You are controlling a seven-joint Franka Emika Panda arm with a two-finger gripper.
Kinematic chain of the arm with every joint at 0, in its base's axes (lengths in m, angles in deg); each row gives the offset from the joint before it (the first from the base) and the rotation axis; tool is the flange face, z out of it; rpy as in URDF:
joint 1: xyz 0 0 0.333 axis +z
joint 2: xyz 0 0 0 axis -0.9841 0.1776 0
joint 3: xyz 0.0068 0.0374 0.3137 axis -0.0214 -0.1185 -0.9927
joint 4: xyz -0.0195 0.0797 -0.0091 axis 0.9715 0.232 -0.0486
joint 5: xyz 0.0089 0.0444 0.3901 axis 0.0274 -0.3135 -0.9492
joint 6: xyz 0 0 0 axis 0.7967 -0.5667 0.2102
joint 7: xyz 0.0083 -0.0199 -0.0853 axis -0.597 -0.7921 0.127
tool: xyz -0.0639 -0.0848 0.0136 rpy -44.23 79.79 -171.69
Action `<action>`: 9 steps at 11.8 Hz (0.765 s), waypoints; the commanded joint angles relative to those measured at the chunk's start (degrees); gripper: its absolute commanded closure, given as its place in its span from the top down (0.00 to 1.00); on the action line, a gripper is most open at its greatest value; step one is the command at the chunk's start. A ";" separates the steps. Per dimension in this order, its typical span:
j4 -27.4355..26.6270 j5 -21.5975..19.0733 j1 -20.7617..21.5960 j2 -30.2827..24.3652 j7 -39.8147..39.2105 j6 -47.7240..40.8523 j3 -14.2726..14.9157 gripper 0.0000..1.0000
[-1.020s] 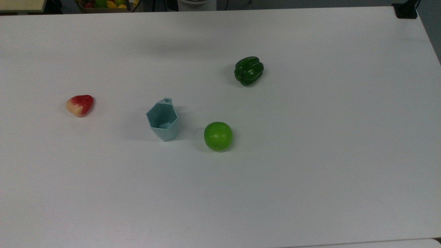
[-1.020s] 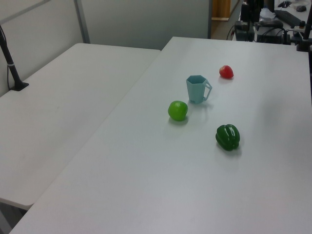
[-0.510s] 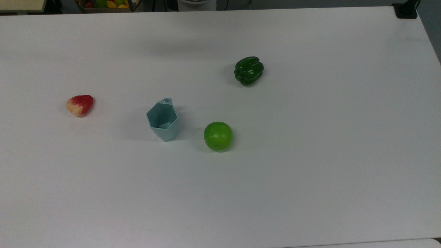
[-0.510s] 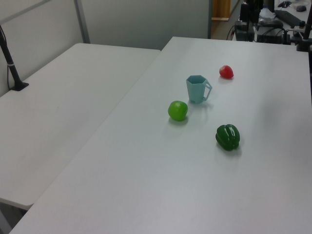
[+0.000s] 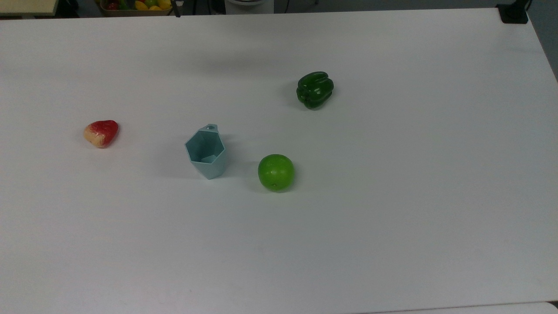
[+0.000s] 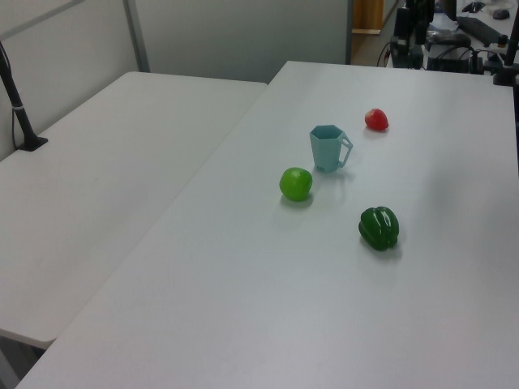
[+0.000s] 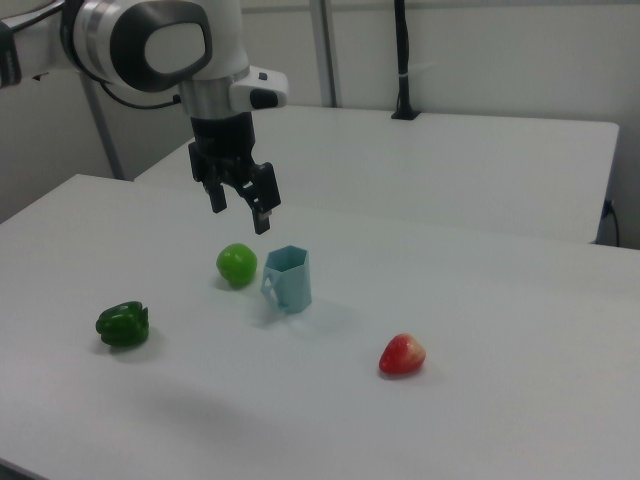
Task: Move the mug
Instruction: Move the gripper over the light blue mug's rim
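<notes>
A: Where was the mug [image 5: 205, 154]?

B: Upright on the white table [image 5: 392, 196], untouched, handle toward the pepper side in the left view. Green apple [image 5: 276, 172] was just beside it, to the top view's right; red strawberry [image 5: 101, 133] well apart to the top view's left; green pepper [image 5: 314, 90] further off, past the apple.

A: Gripper?

B: Gripper [image 7: 240, 206] hung in the air w/ fingers apart, nothing btwn them. In the right view it looked above the apple/mug gap, though the left and top views showed it off to the side.

A: Risks?

B: Mug's walls were faceted and tapered, so pads landing on an edge instead of a flat could twist it or let it slip out. Apple sat close, so a finger coming down on that side could knock it rolling. Light plastic too, I'd guess, so an off-center nudge might tip it before the close
</notes>
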 commanded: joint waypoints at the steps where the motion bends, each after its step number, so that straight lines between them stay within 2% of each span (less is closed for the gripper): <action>1: 0.94 -1.30 0.65 3.65 -0.77 5.87 -0.33 1.00; 4: 0.23 -1.39 2.92 10.66 0.54 14.67 -0.50 1.00; 7: -1.61 -0.16 3.29 15.16 5.81 20.31 -4.45 1.00; 9: -3.01 0.10 3.46 17.79 5.82 22.42 -4.81 1.00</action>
